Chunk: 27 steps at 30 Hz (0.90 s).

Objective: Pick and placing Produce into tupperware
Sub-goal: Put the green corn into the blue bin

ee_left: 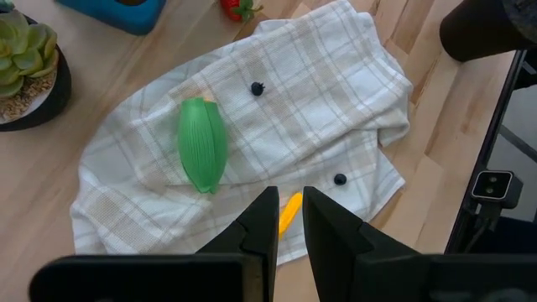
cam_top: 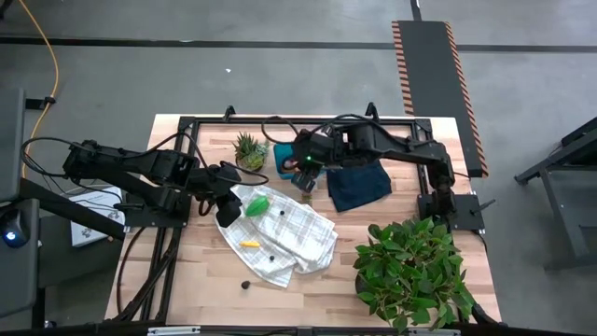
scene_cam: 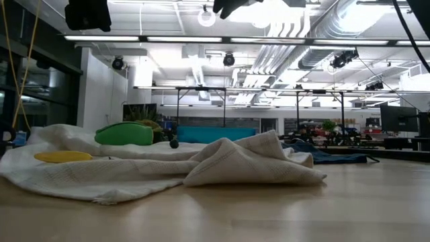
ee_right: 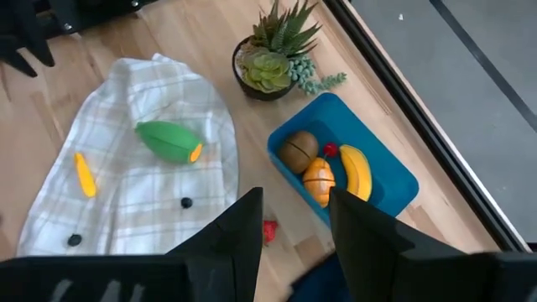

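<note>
With the tupperware [ee_right: 344, 164] beside the potted plant [ee_right: 273, 52] already holding 4 pieces, the empty right gripper [ee_right: 294, 222], fingers spread, needed to descend squarely over the strawberry [ee_right: 269, 231] just beside the tupperware, while the left gripper [ee_left: 289, 220], fingers nearly together, hung above the cloth [ee_left: 243, 143].

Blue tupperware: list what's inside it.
The tupperware holds a banana, an orange piece, a brown piece and a small red piece. Anything beneath them is hidden.
</note>
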Each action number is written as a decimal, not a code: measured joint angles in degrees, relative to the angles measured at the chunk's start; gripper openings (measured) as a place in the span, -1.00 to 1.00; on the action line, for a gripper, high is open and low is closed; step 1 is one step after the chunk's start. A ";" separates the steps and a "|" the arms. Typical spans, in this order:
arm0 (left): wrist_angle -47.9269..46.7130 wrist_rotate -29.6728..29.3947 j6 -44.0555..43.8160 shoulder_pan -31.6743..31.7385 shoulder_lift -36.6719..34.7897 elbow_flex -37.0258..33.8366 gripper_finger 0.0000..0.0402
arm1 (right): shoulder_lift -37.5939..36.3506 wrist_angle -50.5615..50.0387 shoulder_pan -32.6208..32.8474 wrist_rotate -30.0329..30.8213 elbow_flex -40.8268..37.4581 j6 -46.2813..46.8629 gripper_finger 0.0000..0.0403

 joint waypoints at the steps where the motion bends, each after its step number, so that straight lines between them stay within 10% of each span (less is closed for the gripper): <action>1: 0.00 0.00 0.00 0.00 0.00 0.00 -0.77 | 0.00 -0.02 0.26 0.01 0.00 -0.06 -0.36; 27: 0.03 0.92 3.02 -0.02 0.00 -0.02 -0.77 | -4.19 11.62 3.60 -10.33 -0.41 -8.47 -0.36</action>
